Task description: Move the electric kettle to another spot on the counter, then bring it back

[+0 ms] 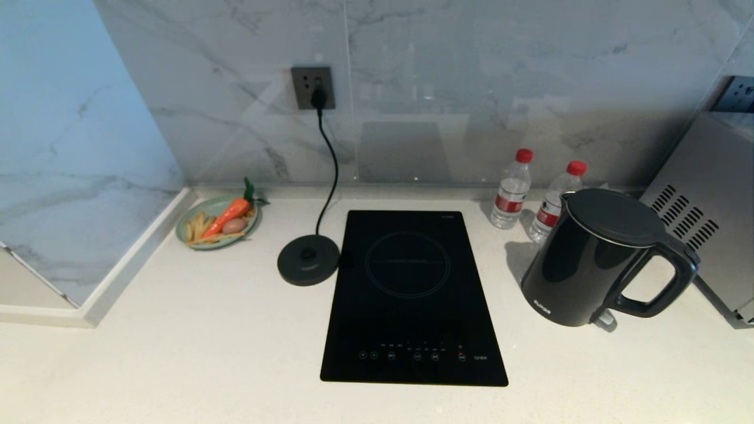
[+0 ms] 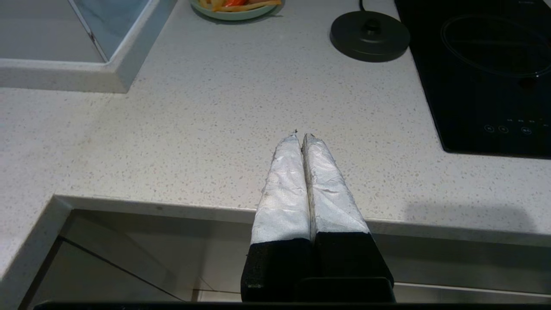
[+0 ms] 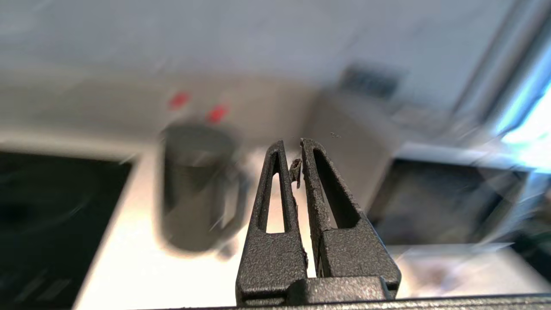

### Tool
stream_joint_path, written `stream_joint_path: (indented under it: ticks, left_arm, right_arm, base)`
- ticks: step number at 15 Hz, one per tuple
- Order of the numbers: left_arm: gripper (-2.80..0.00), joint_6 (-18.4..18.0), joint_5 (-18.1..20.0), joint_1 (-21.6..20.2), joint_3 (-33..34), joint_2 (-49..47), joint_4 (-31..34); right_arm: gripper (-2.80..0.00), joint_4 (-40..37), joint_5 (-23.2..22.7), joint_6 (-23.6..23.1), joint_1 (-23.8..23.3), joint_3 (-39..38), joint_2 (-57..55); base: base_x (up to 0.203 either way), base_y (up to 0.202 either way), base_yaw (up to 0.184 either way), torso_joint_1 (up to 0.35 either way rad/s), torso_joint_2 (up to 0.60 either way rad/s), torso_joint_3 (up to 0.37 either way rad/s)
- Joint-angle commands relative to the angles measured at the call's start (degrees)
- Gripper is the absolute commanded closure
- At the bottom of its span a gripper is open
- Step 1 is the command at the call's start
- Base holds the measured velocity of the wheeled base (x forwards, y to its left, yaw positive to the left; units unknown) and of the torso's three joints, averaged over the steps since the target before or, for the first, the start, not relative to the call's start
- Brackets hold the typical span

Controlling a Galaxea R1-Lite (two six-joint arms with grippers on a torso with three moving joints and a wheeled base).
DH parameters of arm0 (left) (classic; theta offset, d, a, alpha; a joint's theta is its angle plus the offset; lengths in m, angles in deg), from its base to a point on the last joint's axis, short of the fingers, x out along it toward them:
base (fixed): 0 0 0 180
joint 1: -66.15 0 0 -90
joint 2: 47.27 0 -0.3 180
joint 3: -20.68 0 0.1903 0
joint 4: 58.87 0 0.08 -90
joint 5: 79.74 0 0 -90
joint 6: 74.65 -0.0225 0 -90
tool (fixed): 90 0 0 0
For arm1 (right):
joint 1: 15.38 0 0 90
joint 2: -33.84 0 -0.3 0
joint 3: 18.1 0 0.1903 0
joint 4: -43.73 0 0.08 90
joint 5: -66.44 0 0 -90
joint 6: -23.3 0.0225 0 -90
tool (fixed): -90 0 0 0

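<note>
Near the worktop's [image 1: 177, 330] back left corner: a green plate [image 1: 217, 224] with a toy carrot [image 1: 230, 213] and other toy food. Just right of it, a round black power base [image 1: 308, 259], bare, with its cord [image 1: 327, 159] running up to a wall socket [image 1: 313, 87]. Touching the base's right side, the black glass cooktop [image 1: 412, 297], set into the middle of the worktop and reaching toward the front edge. Further right, along the back edge, two water bottles [image 1: 511, 188] with red caps, side by side. Just in front of the bottles, the electric kettle [image 1: 589, 259], upright on the worktop's right side, lid closed, handle turned toward the right edge, well apart from the power base. At the far right edge, a steel appliance [image 1: 707, 206] with vent slots.

Left pincer [image 2: 300, 135]: pressed together, holding nothing, hovering above the front edge of the worktop left of the cooktop. Right pincer [image 3: 290, 148]: tips almost together, holding nothing, off the worktop's front, kettle just to one side of it in the blurred right wrist view.
</note>
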Motion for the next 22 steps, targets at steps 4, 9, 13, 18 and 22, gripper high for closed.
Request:
stream_joint_path:
  ticks: [4, 9, 13, 18, 22]
  left_arm:
    - [0.00, 0.0, 0.0, -0.1, 0.0, 0.0, 0.0]
    - [0.00, 0.0, 0.0, 0.0, 0.0, 0.0, 0.0]
    - [0.00, 0.0, 0.0, 0.0, 0.0, -0.1, 0.0]
    - [0.00, 0.0, 0.0, 0.0, 0.0, 0.0, 0.0]
    - [0.00, -0.3, 0.0, -0.1, 0.0, 0.0, 0.0]
  right_arm:
    - [0.00, -1.0, -9.2, 2.1, 0.1, -19.9, 2.5]
    - [0.00, 4.7, -10.3, 6.0, 0.1, -27.8, 2.4]
    - [0.00, 4.6, -10.0, 8.0, 0.2, -27.8, 2.4]
    - [0.00, 4.9, -7.3, 13.6, 0.1, -27.9, 2.4]
    - [0.00, 4.9, -7.2, 13.9, 0.2, -27.8, 2.4]
  base:
    - [0.000, 0.000, 0.000, 0.000, 0.00, 0.000]
    - [0.000, 0.000, 0.000, 0.000, 0.00, 0.000]
    - [0.000, 0.000, 0.000, 0.000, 0.00, 0.000]
    - [0.000, 0.000, 0.000, 0.000, 0.00, 0.000]
    - [0.000, 0.000, 0.000, 0.000, 0.00, 0.000]
